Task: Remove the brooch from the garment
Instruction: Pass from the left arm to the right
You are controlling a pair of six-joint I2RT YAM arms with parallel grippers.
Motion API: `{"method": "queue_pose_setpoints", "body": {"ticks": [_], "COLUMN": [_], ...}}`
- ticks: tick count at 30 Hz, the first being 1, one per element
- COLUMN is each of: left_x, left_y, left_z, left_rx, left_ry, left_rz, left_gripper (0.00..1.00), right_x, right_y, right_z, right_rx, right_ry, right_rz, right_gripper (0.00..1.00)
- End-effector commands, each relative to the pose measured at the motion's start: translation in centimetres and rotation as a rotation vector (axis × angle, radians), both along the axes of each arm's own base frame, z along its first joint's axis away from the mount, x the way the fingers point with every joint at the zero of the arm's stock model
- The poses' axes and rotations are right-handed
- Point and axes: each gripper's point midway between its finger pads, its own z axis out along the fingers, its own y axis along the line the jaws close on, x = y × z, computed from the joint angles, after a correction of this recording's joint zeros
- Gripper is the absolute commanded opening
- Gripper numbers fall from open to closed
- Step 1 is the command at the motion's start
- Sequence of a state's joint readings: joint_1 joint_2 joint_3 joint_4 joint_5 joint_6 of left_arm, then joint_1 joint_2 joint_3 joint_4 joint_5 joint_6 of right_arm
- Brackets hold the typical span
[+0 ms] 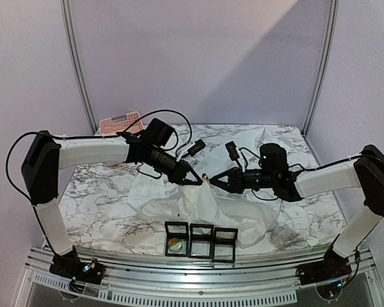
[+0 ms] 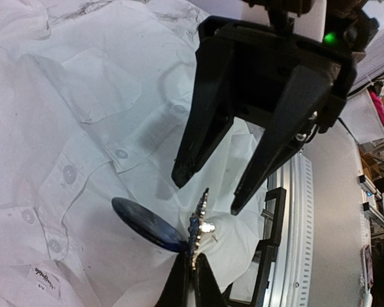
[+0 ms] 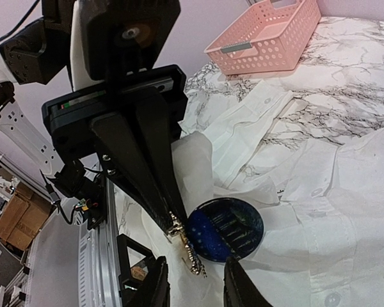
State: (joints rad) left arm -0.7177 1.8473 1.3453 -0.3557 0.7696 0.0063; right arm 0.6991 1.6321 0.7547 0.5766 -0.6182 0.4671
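The garment [image 1: 179, 204] is a white wrinkled shirt spread on the marble table; it also shows in the left wrist view [image 2: 83, 128] and the right wrist view [image 3: 320, 192]. The brooch [image 2: 199, 225] is a thin, sparkly silver-and-blue piece, and the fabric bunches up to it. It also shows in the top view [image 1: 207, 180] and the right wrist view [image 3: 191, 248]. My left gripper [image 2: 193, 257] is shut on the brooch's edge; it is also in the top view [image 1: 196, 180]. My right gripper [image 3: 193, 265] is open, its fingers either side of the brooch and not touching it; it is also in the top view [image 1: 216, 183].
A round dark blue disc [image 3: 229, 227] is part of the brooch. A pink basket [image 1: 118, 123] stands at the back left. Three black open frame boxes [image 1: 200, 240] stand in a row at the near edge of the table.
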Motion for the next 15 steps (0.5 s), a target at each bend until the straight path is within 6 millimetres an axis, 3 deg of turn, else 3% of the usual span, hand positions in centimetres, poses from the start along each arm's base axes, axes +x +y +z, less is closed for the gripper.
{"method": "queue_pose_setpoints", "body": {"ticks": [1, 15], "left_x": [0.16, 0.2], "left_y": [0.32, 0.36], "left_z": [1.6, 1.5], "left_rx": [-0.031, -0.027], "left_ry": [-0.022, -0.021], "left_rz": [0.004, 0.008], "left_gripper": [0.0, 0.0], "right_x": [0.4, 0.46], "right_y": [0.44, 1.43], "right_z": [0.28, -0.21], "right_rx": [0.004, 0.001], "right_ry": [-0.007, 0.005], "right_rz": [0.015, 0.068], "right_gripper": [0.27, 0.09]}}
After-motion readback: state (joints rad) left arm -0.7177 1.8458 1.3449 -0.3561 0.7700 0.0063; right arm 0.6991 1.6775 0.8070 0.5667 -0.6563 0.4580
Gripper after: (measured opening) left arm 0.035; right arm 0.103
